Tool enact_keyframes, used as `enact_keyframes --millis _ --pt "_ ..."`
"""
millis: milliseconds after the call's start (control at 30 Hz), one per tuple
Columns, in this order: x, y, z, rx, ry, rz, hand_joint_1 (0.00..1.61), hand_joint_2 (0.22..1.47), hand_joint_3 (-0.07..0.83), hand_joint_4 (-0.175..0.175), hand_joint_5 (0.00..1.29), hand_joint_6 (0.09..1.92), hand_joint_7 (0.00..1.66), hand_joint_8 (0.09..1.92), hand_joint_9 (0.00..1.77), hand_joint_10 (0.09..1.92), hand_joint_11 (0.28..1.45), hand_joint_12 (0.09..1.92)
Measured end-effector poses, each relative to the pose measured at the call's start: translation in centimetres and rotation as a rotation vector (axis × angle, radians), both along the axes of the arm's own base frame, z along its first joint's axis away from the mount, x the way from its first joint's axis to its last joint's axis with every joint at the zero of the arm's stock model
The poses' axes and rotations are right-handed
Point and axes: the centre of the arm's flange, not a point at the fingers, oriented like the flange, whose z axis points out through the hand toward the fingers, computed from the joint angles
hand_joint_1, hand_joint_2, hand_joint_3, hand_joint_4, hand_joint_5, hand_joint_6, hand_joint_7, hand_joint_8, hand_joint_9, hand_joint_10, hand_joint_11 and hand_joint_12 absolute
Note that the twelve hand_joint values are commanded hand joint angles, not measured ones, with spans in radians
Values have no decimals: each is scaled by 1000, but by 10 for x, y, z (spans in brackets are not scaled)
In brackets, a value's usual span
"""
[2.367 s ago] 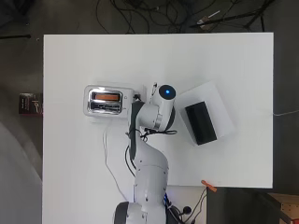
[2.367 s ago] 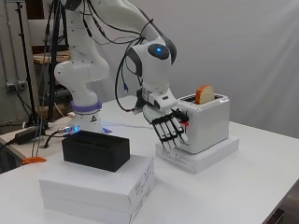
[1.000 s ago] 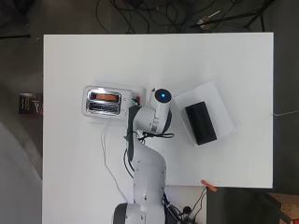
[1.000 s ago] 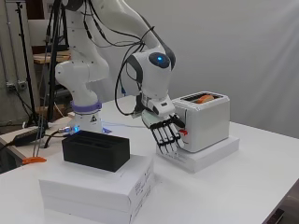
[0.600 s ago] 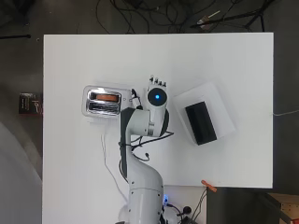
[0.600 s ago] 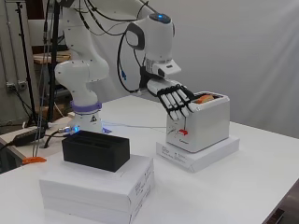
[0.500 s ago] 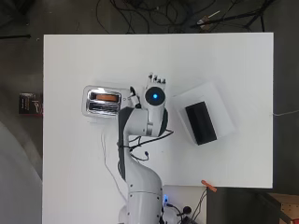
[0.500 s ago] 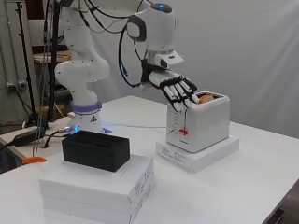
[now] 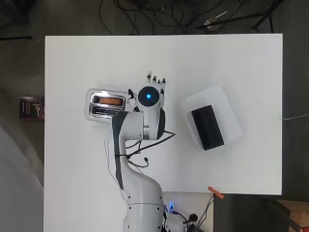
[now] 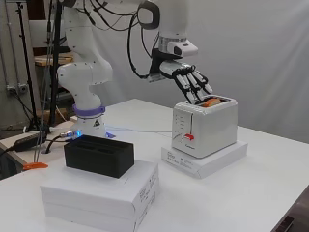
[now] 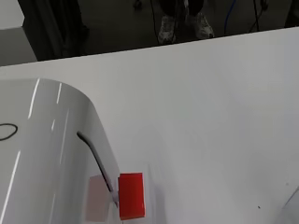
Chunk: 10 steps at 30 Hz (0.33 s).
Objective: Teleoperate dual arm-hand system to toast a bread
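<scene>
A: Where is my robot hand (image 10: pixel 192 81) right now?

B: I see it up in the air, just above the near end of the toaster (image 10: pixel 205 125). Its fingers (image 10: pixel 199 83) are stretched out and point down at a slant. It holds nothing.

A: And the bread?

B: The bread (image 10: pixel 211 102) sits down in a slot of the toaster, right below and a bit past my fingertips. Only its brown top shows. I cannot tell if a fingertip touches the toaster or not.

A: What about the red lever?

B: The red lever (image 10: pixel 188 137) is low on the front of the toaster, well under the robot hand. The wrist view shows it up close (image 11: pixel 131 195), at the end of a dark slit on the shiny side.

A: What is the toaster on?

B: It stands on a flat white box (image 10: pixel 205 162) on the white bench (image 9: pixel 231 63).

A: Anything else near?

B: Off to the other side of the robot hand, away from the toaster, a black box (image 10: pixel 99 155) sits on a bigger white box (image 10: pixel 101 195). A small orange thing (image 9: pixel 216 192) lies at the bench edge, near the arm's base.
</scene>
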Motion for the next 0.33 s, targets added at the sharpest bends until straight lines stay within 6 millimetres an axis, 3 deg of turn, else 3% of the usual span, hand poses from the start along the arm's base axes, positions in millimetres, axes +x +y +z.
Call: enact_keyframes --millis 167,333 --pt "-1 19 10 -60 -14 45 0 982 -6 30 244 87 427 87 581 87 476 87" --pt "-4 40 19 -150 9 52 0 978 -5 49 245 87 388 87 554 87 479 87"
